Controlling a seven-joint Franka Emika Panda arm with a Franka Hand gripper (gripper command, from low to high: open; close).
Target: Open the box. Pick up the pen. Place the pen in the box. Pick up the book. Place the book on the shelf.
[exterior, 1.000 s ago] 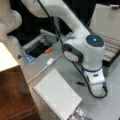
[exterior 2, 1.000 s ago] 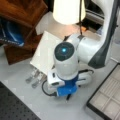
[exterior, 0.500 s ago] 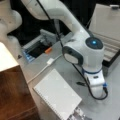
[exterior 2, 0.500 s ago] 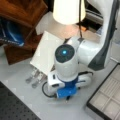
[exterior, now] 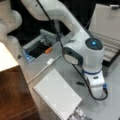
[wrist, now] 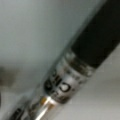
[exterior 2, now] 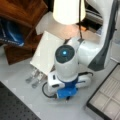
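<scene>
Your box already stands open: in a front view its lid leans back at the top right, and in a front view the beige compartments show at the bottom right, with no pen visible in the part that shows. So count the first step as done.

The arm is bent low over the table, and its gripper points straight down just beside the book's right edge. You cannot tell from either front view how far apart the fingers stand, since the wrist body hides them. The wrist view is filled by the pen, black barrel above a silvery band, running diagonally very close to the camera. Whether it is gripped or only lying beneath the hand, you cannot say.

The book lies flat on the table, untouched, its spiral edge toward a front view's bottom left. The shelf stands beside it with nothing of the task on its brown top. The pen and book steps remain
</scene>
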